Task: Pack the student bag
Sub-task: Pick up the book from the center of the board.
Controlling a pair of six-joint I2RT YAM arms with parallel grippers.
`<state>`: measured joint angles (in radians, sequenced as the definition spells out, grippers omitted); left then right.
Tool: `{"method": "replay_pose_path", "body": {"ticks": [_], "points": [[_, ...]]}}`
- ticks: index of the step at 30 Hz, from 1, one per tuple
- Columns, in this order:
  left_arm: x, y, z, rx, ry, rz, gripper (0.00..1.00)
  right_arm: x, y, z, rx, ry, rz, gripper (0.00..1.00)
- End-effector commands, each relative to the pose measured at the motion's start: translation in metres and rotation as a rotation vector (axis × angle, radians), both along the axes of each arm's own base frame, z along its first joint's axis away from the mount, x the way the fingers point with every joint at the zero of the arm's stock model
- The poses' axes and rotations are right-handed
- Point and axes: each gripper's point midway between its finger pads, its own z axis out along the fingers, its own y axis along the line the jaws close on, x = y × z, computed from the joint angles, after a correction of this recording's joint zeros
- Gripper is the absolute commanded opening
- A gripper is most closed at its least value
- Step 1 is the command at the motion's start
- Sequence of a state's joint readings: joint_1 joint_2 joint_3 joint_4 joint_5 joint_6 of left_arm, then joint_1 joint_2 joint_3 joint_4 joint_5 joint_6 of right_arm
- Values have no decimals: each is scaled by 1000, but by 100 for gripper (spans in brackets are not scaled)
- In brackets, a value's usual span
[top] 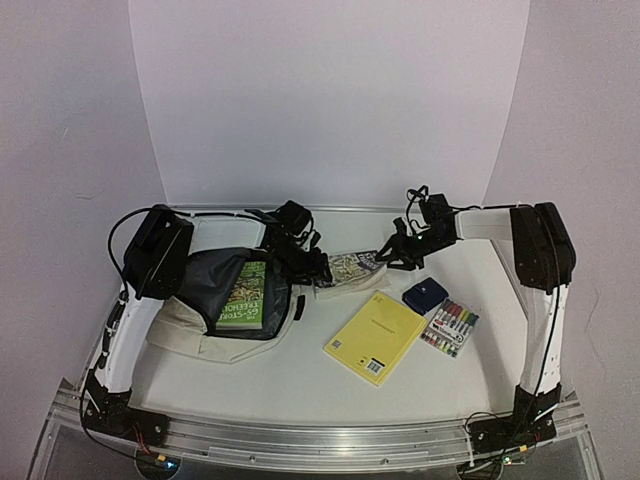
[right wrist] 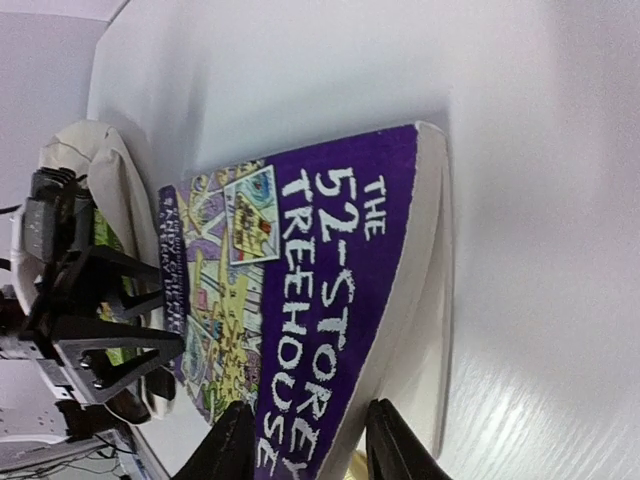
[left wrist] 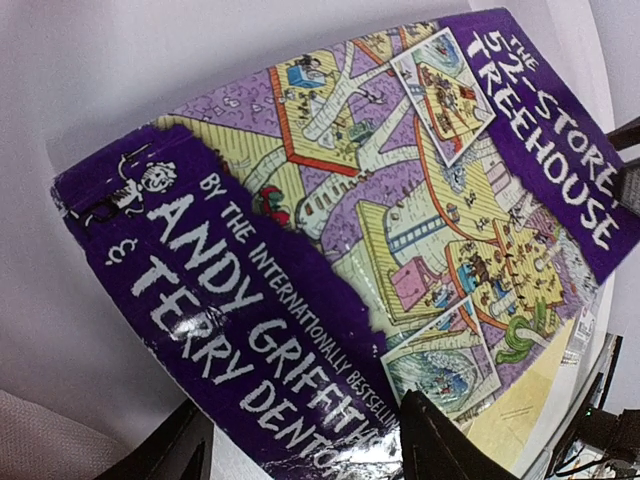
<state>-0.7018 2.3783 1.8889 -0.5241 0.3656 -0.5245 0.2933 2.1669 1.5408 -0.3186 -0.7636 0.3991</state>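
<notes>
The student bag (top: 190, 325), cream fabric with a dark grey lining, lies open at the left with a green book (top: 245, 292) inside; its fabric also shows as the cream bag (right wrist: 100, 170). A purple "52-Storey Treehouse" book (top: 352, 267) lies between my two grippers, just right of the bag. My left gripper (top: 318, 268) is part shut, its fingers either side of the book's author end (left wrist: 250, 330). My right gripper (right wrist: 308, 405) has its fingers either side of the title end (right wrist: 330, 280), which is tilted up off the table.
A yellow notepad (top: 375, 337) lies at centre right. Beside it are a small navy pouch (top: 425, 294) and a clear pack of coloured markers (top: 451, 328). A metal rail (top: 320, 435) runs along the near edge, and white walls close off the back and sides.
</notes>
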Motion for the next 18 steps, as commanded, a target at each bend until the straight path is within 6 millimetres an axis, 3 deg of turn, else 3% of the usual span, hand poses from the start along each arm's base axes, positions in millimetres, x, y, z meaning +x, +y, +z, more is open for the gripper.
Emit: {"method": "replay_pose_path", "body": {"ticks": [1, 8, 11, 13, 18], "points": [[0, -10, -5, -22, 2, -19, 63, -7, 25, 53, 192, -23, 19, 36], [1, -10, -1, -23, -9, -17, 63, -10, 12, -18, 92, 110, -74, 49], [2, -9, 1, -20, -15, -17, 63, -14, 10, -32, 79, 141, -83, 47], [1, -8, 3, -18, -19, -17, 63, -13, 11, -33, 81, 144, -84, 43], [2, -4, 15, -10, -45, -18, 64, -6, 13, -6, 101, 82, -72, 2]]}}
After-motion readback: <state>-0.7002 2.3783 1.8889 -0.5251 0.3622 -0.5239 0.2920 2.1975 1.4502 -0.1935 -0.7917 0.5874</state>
